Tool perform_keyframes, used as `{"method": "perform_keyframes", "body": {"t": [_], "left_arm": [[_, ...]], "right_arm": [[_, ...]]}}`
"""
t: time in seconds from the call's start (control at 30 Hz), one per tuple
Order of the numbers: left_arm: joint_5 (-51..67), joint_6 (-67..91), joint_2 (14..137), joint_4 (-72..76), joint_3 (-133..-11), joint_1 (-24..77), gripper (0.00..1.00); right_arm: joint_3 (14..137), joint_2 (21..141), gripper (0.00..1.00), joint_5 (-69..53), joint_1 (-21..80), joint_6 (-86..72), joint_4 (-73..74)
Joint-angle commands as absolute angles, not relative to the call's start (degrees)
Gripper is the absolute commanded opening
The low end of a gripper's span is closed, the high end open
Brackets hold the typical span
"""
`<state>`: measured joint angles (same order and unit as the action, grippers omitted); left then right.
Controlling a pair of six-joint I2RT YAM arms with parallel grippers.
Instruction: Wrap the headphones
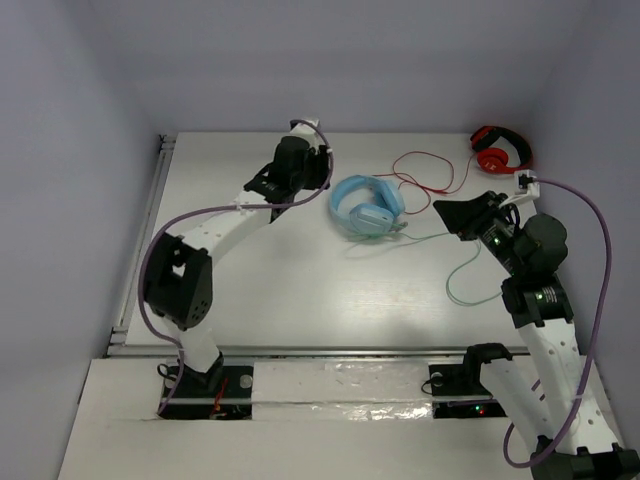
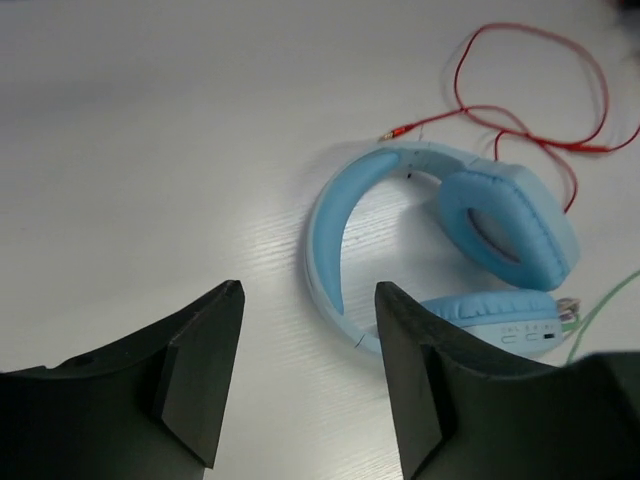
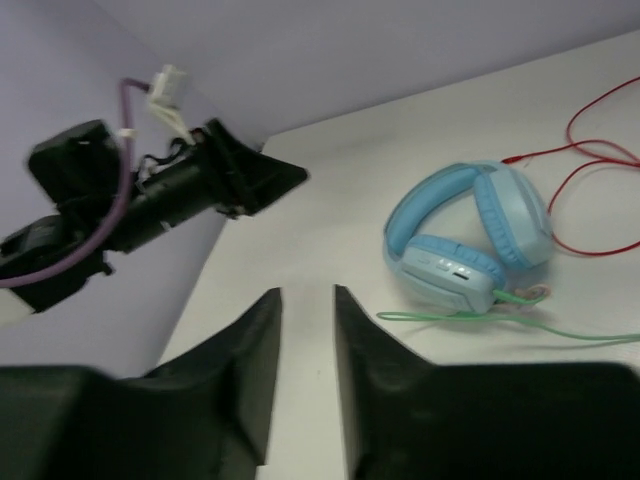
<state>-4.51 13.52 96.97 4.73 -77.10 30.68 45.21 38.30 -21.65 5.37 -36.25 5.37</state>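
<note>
The light blue headphones lie flat on the white table, cups folded inward. Their pale green cable trails right and loops toward the front. My left gripper is open and empty, just left of the band; in the left wrist view the band lies ahead of the right finger. My right gripper is to the right of the headphones, above the green cable. In the right wrist view the right gripper stands narrowly open and empty, with the headphones and cable off to its right.
Smaller red headphones sit at the back right. Their red cable loops across the table just behind the blue headphones and also shows in the left wrist view. Grey walls close in the table on the left and back.
</note>
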Motion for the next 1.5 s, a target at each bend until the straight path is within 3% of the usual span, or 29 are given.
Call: {"method": "perform_keyframes", "body": {"t": [0.0,0.1,0.73,1.13,1.27,1.37,1.4,1.47], "left_arm": [[-3.60,8.44,101.58,-2.26,-82.95,32.08,0.53],[-2.64,6.95,108.70,-6.13,-90.32,32.08,0.57],[-7.38,0.36,133.05,-20.47,-114.25,34.45,0.61],[-5.19,-1.22,141.14,-23.11,-123.57,33.93,0.55],[-4.40,-1.23,142.29,-22.94,-123.66,33.93,0.41],[-3.34,-1.41,142.56,-22.15,-123.05,33.40,0.21],[-3.25,-1.41,142.30,-21.10,-122.61,33.40,0.05],[-1.77,-1.14,140.72,-19.69,-120.59,33.40,0.00]], "right_arm": [[45.35,38.14,0.39,-24.95,5.89,-35.16,2.90],[45.18,37.97,0.48,-24.79,5.89,-34.98,3.08],[45.17,38.50,0.49,-24.79,6.42,-34.98,2.99],[44.74,38.76,0.49,-23.21,6.42,-34.89,3.16],[44.65,39.37,0.48,-23.20,6.42,-34.98,2.81],[44.47,40.08,0.48,-23.20,6.42,-35.24,2.46],[44.39,40.17,0.48,-23.20,6.42,-35.42,2.37],[44.30,40.69,0.48,-23.20,6.42,-35.42,2.37]]}}
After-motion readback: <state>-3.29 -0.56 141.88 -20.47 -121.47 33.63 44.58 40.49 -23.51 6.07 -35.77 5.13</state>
